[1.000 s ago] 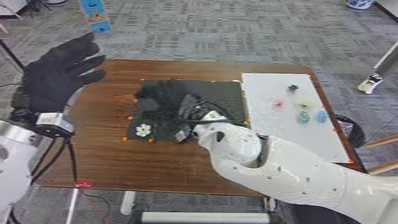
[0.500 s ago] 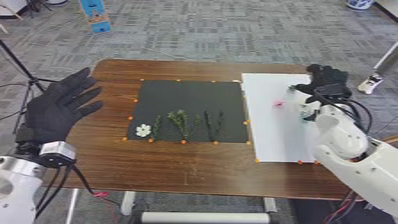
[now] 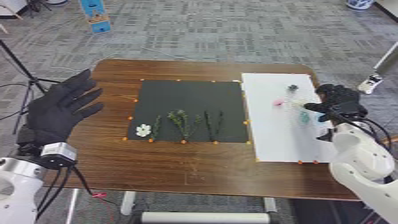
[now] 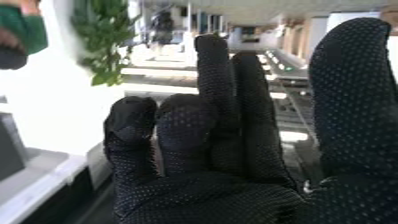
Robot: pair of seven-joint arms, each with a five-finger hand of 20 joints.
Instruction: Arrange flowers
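Observation:
In the head view my left hand is open beside the table's left edge. My right hand is open over the white sheet's right edge, beside the small flowers; in the right wrist view, my right hand has relaxed fingers with nothing visible in them. On the white sheet lie a dark flower, a pink flower, a pale yellow one and a green one. The black sheet bears a white flower at its lower left, with green stems to the right of it.
Orange markers line the sheets' edges on the brown table. A tripod stands beyond my left hand. A blue-and-orange panel is on the floor at the back left.
My right hand has moved from over the black sheet to the white sheet, then slightly farther right and down, uncovering the pale yellow flower. My left hand has shifted down.

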